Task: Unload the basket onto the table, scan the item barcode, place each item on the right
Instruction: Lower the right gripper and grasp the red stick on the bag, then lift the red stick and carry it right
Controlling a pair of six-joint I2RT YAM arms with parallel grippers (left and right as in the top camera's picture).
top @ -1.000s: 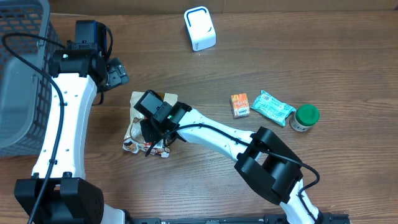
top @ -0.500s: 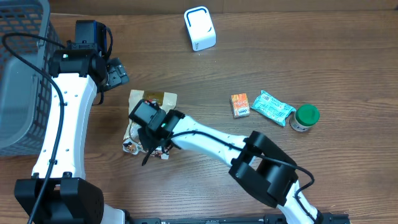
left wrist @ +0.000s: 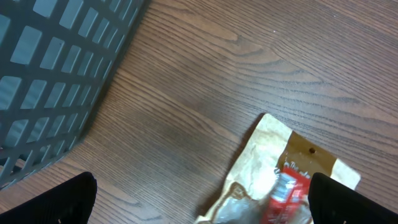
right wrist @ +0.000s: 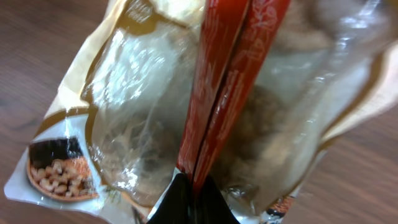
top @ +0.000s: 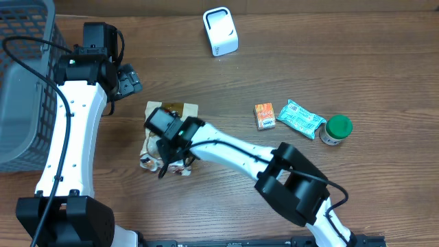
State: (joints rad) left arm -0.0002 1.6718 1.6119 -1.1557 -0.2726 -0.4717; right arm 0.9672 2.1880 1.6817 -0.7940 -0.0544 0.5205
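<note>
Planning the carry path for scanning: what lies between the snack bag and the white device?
Nothing: bare wooden table runs from the snack bag to the white device, as the overhead view shows.

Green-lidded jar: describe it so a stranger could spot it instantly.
On the wooden table, three small items line up at right. The jar ends the row, beside the teal packet, past the orange box; only it is round and green-topped.

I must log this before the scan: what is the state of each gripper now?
Left gripper: open, holding nothing.
Right gripper: closed, pinching the snack bag.
</note>
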